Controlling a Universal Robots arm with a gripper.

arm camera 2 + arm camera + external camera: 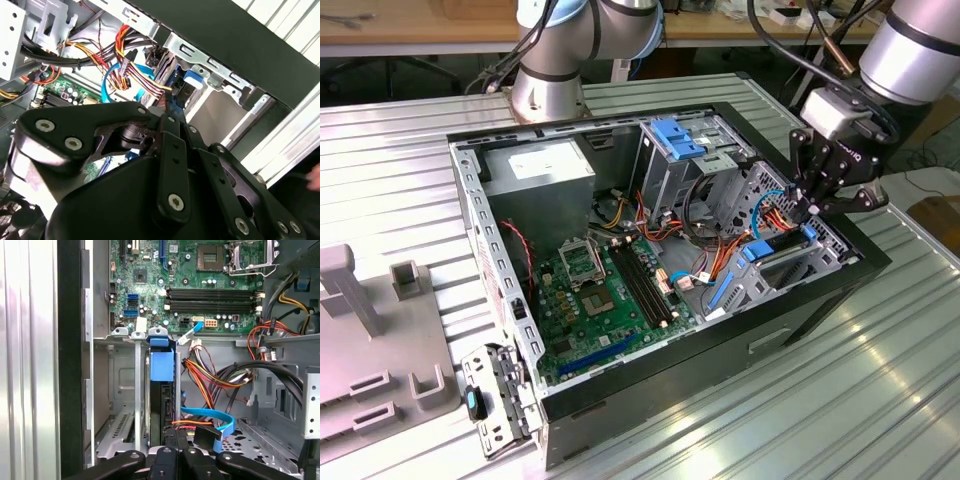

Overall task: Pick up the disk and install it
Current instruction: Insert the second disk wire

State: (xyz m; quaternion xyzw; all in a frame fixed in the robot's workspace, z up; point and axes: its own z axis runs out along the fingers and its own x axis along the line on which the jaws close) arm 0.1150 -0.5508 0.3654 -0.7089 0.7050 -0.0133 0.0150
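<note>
The end effector (817, 205) hangs at the open computer case's (500, 290) right end, over the drive bay (790, 262). In the first wrist view the disk (161, 390) stands edgewise in that bay, near end hidden behind black linkage. Whether the end effector grips it, I cannot tell.

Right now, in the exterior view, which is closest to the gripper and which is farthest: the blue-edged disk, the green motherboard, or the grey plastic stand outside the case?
1. The dark-grey disk with blue rails, right beneath the gripper, in the drive cage.
2. The green motherboard, on the case floor, toward the exterior view's left.
3. The grey plastic stand, outside the case at the exterior view's far left.
</note>
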